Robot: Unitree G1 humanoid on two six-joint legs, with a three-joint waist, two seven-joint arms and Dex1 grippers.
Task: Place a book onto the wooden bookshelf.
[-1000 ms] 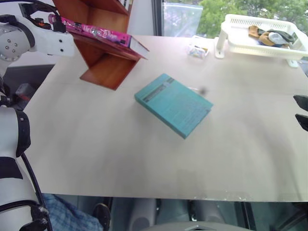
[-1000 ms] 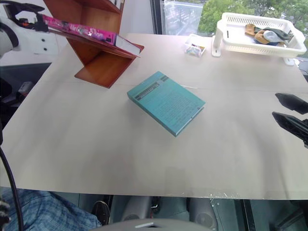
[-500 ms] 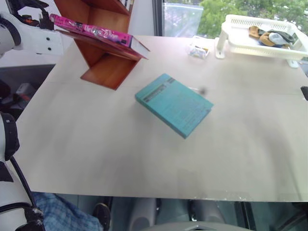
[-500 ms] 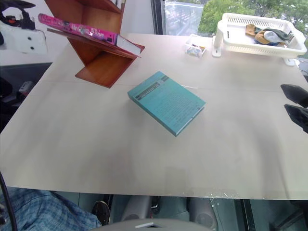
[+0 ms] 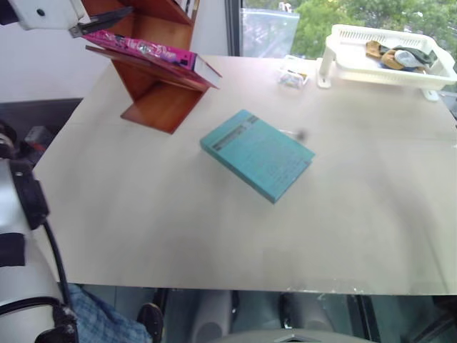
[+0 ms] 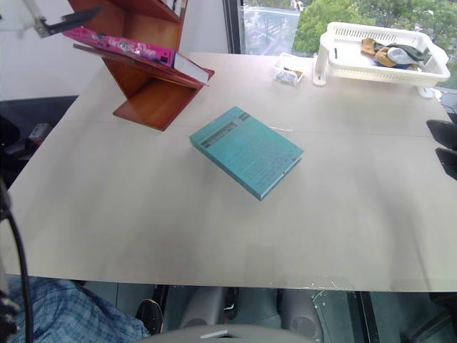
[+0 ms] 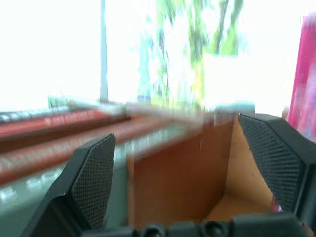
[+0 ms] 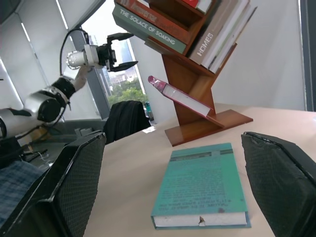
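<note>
Left gripper [image 8: 117, 52] is up in the air with its jaws spread wide, nothing in them. The book [image 5: 146, 51] lies on a slanted board of the wooden bookshelf [image 5: 157, 100], below the gripper and not touching it. Right gripper [image 8: 173, 197] is wide apart too, empty, at the right side of the table [image 6: 214, 236], well away from the teal book [image 6: 246, 151]. The shelf's top is cut off in the head views.

Bare table [image 6: 143, 214] near side, teal book [image 6: 246, 151] mid-table, white basket [image 6: 385, 61] far right corner
</note>
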